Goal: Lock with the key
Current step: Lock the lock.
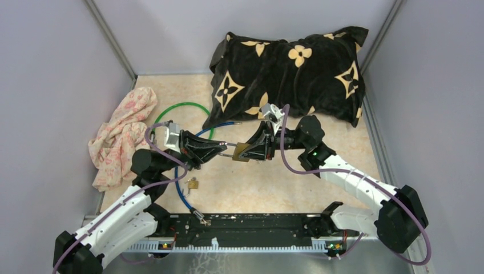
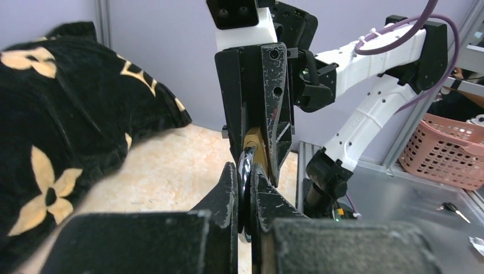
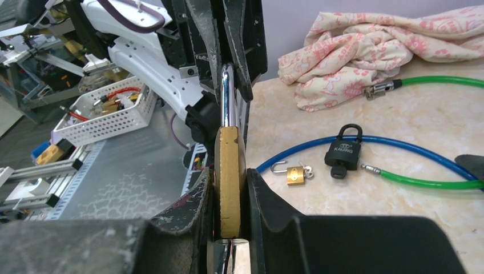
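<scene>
A large brass padlock (image 1: 240, 152) hangs in the air between my two grippers over the middle of the table. My right gripper (image 1: 249, 152) is shut on its brass body (image 3: 229, 171), clamped flat between both fingers. My left gripper (image 1: 222, 150) is shut on the chrome shackle (image 2: 246, 171), which runs up from the body in the right wrist view (image 3: 227, 97). A shiny metal piece (image 3: 228, 258) shows just below the body; I cannot tell if it is the key.
A small brass padlock (image 3: 295, 174) with an open shackle and a black padlock (image 3: 344, 154) lie by the blue cable (image 3: 399, 149). A green cable (image 1: 182, 105), a pink floral cloth (image 1: 122, 137) and a black pillow (image 1: 291, 74) lie further back.
</scene>
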`<move>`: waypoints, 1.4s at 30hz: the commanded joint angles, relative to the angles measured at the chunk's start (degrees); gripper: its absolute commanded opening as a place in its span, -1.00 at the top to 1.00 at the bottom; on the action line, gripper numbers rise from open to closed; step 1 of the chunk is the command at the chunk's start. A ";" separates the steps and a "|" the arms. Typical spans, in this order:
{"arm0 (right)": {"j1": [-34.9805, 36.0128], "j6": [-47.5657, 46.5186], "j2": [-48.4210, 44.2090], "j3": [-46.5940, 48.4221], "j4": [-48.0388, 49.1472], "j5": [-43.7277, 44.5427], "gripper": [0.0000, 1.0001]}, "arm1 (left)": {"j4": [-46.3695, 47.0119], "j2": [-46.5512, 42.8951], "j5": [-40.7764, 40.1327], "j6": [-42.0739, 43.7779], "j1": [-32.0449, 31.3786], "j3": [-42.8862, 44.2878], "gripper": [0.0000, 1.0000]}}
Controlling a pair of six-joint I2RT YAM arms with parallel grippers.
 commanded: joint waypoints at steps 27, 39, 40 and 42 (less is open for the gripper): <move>2.52 -15.40 -2.49 11.76 -23.04 9.10 1.00 | -14.90 2.76 14.00 14.49 -3.36 -2.01 0.62; 2.37 -19.05 -1.65 13.44 -29.89 7.78 1.00 | -17.48 1.79 7.34 15.16 -3.35 -0.43 1.00; 2.16 -18.87 -1.56 13.45 -30.76 6.76 0.54 | -16.89 0.98 5.59 14.65 -3.33 -0.39 1.00; 1.72 -17.67 -2.04 11.97 -29.94 6.58 -0.68 | -14.55 -0.02 3.08 13.51 -3.32 -0.38 1.00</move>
